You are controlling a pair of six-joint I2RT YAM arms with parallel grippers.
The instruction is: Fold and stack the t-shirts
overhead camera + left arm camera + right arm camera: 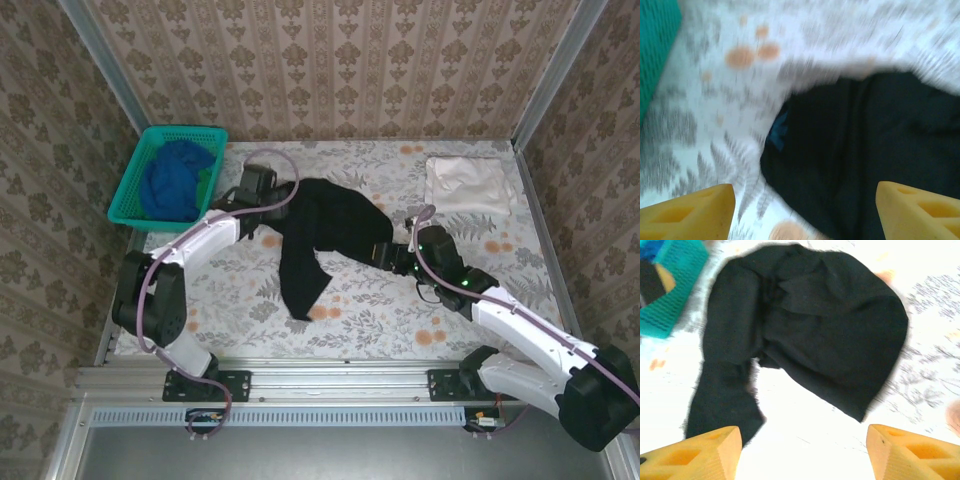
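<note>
Since the black t-shirt (322, 232) lies bunched in the middle of the floral table (370, 315), with one long flap trailing toward the near edge, it is in no shape to fold yet, and both arms have reached in from either side of it. The left gripper (804, 202) hangs over the shirt's left edge with its yellow fingers (695, 212) wide apart and nothing between them. Its wrist view is blurred, but a small light-blue mark (779, 131) shows on the cloth just inside the hem. The right gripper (802, 442) sits by the shirt's right edge, jaws likewise spread and empty, looking across the whole crumpled garment. Such a two-sided stance suggests the aim is to take opposite edges and pull the cloth flat, which one arm alone could hardly do with so large a tee. A pale white-pink t-shirt (466, 185) rests folded at the far right corner, well apart, probably as the start of the stack. The blue t-shirt (172, 185) is heaped inside the teal mesh basket (128, 195) at the far left, seemingly awaiting its turn, so the task looks roughly a third done.
</note>
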